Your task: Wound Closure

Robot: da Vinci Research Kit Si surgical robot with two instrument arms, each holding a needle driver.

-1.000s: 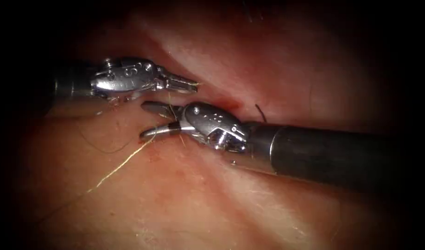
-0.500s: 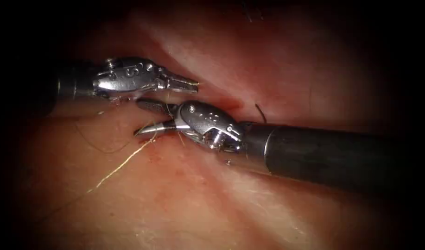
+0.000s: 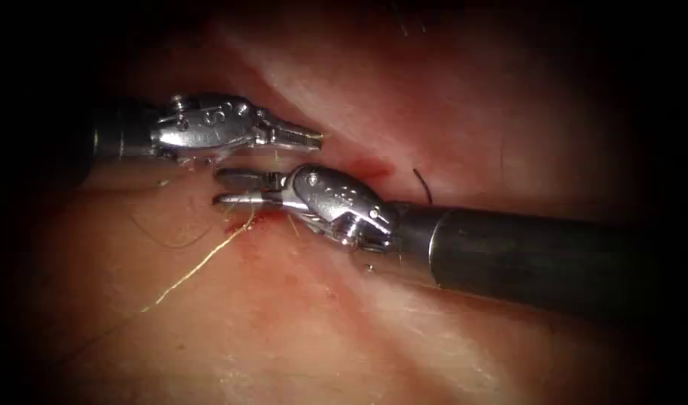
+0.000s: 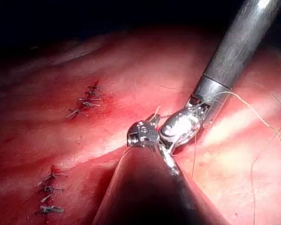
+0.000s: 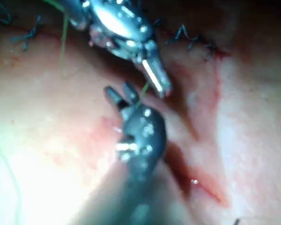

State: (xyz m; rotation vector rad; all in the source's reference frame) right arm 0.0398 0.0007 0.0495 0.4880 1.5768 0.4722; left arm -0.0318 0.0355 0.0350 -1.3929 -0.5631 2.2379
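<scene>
We see the tissue (image 3: pixel 449 90) spread across the frame, its cut (image 3: pixel 359 161) running from upper left toward centre, with red fluid (image 3: pixel 265 219) just below it. The right gripper (image 3: pixel 227 187) enters from the right and lies at centre, its jaws parted and narrow, grasping nothing we can make out. The left gripper (image 3: pixel 313 137), at upper left, is clenched; whether it pinches the pale thread (image 3: pixel 197 266) we cannot tell. That thread trails toward lower left. Dark stitches (image 4: pixel 86 102) sit on the tissue. We cannot make out the needle.
</scene>
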